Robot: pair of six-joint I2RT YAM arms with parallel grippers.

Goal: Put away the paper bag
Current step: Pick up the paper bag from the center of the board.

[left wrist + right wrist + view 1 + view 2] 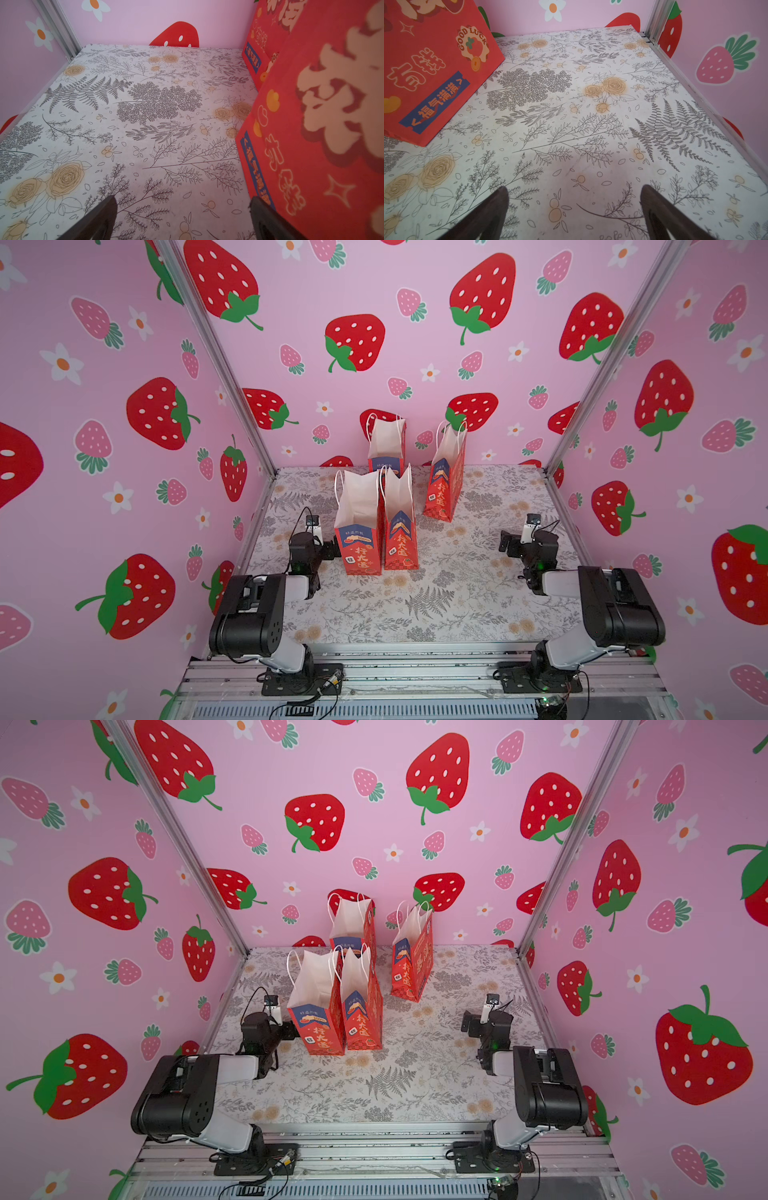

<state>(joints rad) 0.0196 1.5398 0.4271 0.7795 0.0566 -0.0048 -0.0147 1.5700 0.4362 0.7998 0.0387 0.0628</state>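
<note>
Left pincer (182,218): spread wide, grasping nothing, low over desk (457,605), just beside nearest paper bag (359,547), one finger (268,220) close against its red side. Right pincer (574,214): spread wide too, grasping nothing, well apart from that bag. Four paper bags upright on desk: second bag (400,539) touching nearest one, third (444,489) and fourth (386,452) farther back.

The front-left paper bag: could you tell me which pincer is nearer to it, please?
Left. The left pincer sits right beside the front-left paper bag, open; the right pincer is open, well off across the table.
</note>
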